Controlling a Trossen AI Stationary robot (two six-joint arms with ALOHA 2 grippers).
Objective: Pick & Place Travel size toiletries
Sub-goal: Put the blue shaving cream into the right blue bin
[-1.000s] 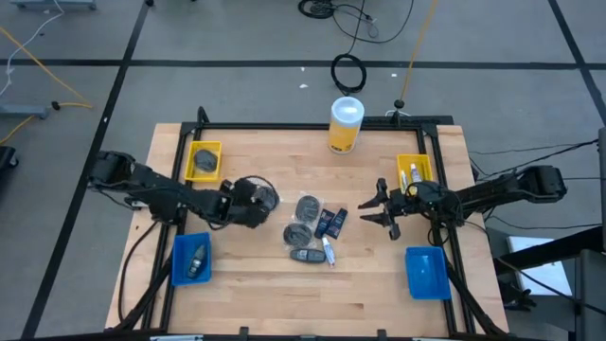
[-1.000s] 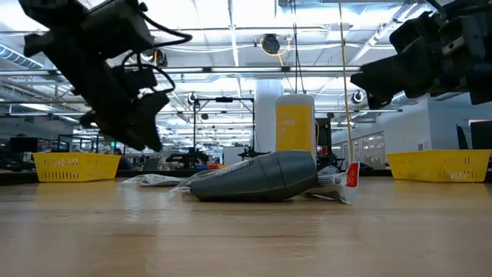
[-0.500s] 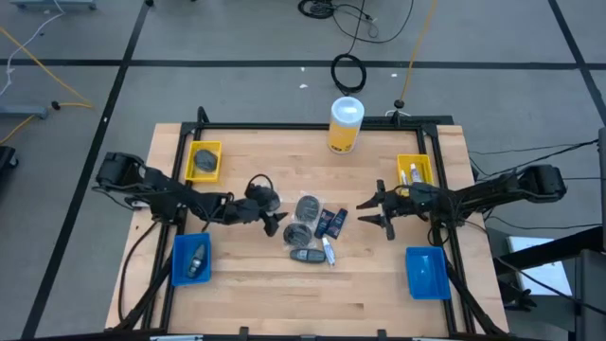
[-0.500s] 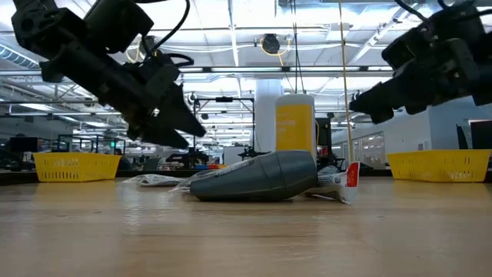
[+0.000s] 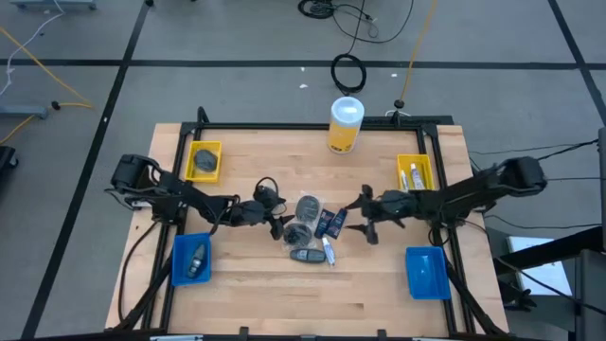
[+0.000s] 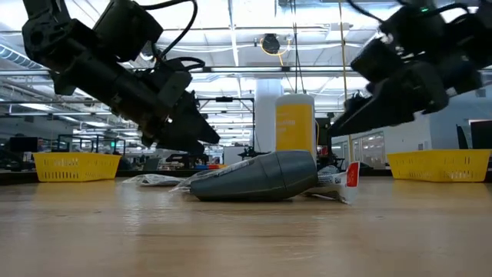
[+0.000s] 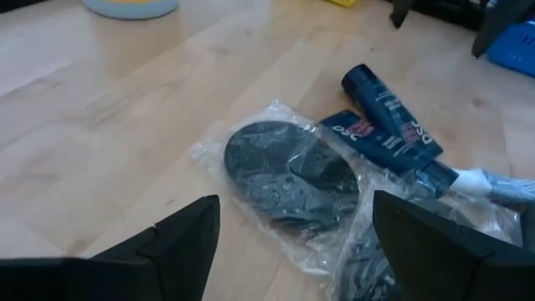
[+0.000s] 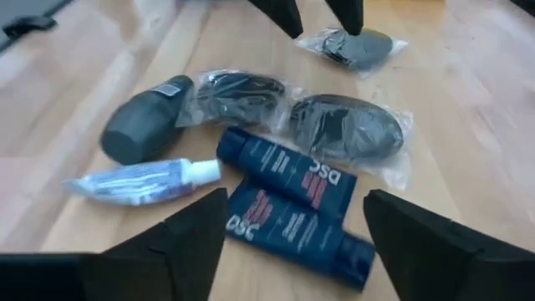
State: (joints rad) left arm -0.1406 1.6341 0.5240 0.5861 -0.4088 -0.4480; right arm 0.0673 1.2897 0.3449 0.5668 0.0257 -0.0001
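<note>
The toiletries lie in a pile mid-table [image 5: 312, 230]: two dark grey discs in clear wrap [image 7: 288, 171] [image 8: 347, 125], two dark blue tubes [image 8: 284, 192], a white tube [image 8: 142, 182] and a dark grey oblong bottle [image 6: 265, 177] on its side. A third wrapped disc [image 8: 351, 46] lies beyond them. My left gripper [image 5: 275, 222] is open and empty above the pile's left edge, its fingers on either side of a disc in the left wrist view [image 7: 294, 209]. My right gripper [image 5: 358, 216] is open and empty just right of the dark blue tubes, also shown in its wrist view [image 8: 295, 201].
A yellow cylinder with a white lid [image 5: 346, 123] stands at the far edge. A yellow bin [image 5: 204, 161] and a blue bin [image 5: 192, 258] holding a grey bottle sit on the left. A yellow bin with tubes [image 5: 414, 172] and a blue bin [image 5: 426, 270] sit on the right.
My left gripper has moved toward the table's right edge, up to the pile. My right gripper has moved toward the table's left edge, toward the dark blue tubes. Both have stayed open. The toiletries have not moved.
</note>
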